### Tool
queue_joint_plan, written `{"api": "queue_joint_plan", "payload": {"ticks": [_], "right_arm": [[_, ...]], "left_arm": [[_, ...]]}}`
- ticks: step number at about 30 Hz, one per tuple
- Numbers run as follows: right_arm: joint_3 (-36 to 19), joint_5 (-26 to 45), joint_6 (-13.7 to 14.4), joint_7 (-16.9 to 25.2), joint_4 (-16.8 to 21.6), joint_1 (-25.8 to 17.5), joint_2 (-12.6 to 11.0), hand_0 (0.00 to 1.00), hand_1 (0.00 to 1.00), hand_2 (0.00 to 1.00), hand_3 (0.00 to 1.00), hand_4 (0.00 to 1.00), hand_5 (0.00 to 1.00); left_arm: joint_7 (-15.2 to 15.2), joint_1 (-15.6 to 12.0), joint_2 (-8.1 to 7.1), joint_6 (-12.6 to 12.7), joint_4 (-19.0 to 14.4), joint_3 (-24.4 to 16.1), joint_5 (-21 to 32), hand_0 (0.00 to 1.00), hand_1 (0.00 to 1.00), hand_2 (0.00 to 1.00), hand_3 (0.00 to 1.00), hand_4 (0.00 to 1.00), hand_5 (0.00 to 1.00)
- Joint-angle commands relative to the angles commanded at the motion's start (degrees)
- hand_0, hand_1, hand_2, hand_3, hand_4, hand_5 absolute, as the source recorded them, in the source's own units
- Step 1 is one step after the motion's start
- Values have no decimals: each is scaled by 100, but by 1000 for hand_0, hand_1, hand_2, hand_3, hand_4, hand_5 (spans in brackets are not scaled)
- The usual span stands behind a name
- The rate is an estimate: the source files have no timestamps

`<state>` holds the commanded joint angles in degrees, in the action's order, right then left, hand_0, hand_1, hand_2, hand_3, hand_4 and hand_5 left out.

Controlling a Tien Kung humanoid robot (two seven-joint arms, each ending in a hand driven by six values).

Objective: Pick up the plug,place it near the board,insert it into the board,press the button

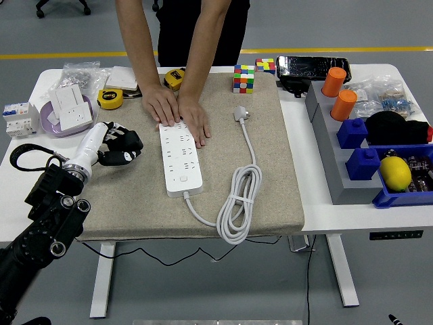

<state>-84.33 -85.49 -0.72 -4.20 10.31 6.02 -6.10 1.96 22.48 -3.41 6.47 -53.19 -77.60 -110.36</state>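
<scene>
A white power strip [180, 162] lies on a beige mat [270, 169]. A person's two hands [177, 112] press down on its far end. Its white cord runs from the near end into a coil [238, 203] and on to the white plug [241, 113], which lies free on the mat beside the person's right-side hand. My left hand [120, 147] is at the mat's left edge, well left of the strip, fingers loosely curled and holding nothing. The right arm is out of view.
Two Rubik's cubes [243, 78] stand at the mat's far edge. Tape measures [109, 99], a white socket on a purple dish [66, 112] and a breaker [19, 118] lie far left. Orange cups [343, 105], blue bins [406, 183] and a lemon [395, 172] crowd the right.
</scene>
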Motion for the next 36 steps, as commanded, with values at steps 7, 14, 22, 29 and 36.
{"api": "queue_joint_plan", "payload": {"ticks": [7,14,22,29,36], "right_arm": [[-12,-4,1,-4,0,-1,-3,826,758,749,780,998,960],[-7,0,0,-1,0,-2,3,826,759,749,780,998,961],[-28,-20,-8,5,0,-9,-2,826,759,749,780,998,960],[-26,-32,-11,9,0,-14,-4,826,758,749,780,998,963],[-53,-98,-21,3,0,-38,27,826,758,750,780,998,962]], "left_arm": [[-30,6,20,-116,6,47,123,708,738,591,528,838,227],[27,1,21,-272,36,57,105,835,907,859,809,998,488],[76,-27,-3,-323,-54,25,-4,843,918,864,818,998,475],[-82,-349,98,-83,-706,-250,400,862,923,876,842,998,717],[-737,-966,341,441,-1470,-754,1714,985,988,935,900,998,956]]}}
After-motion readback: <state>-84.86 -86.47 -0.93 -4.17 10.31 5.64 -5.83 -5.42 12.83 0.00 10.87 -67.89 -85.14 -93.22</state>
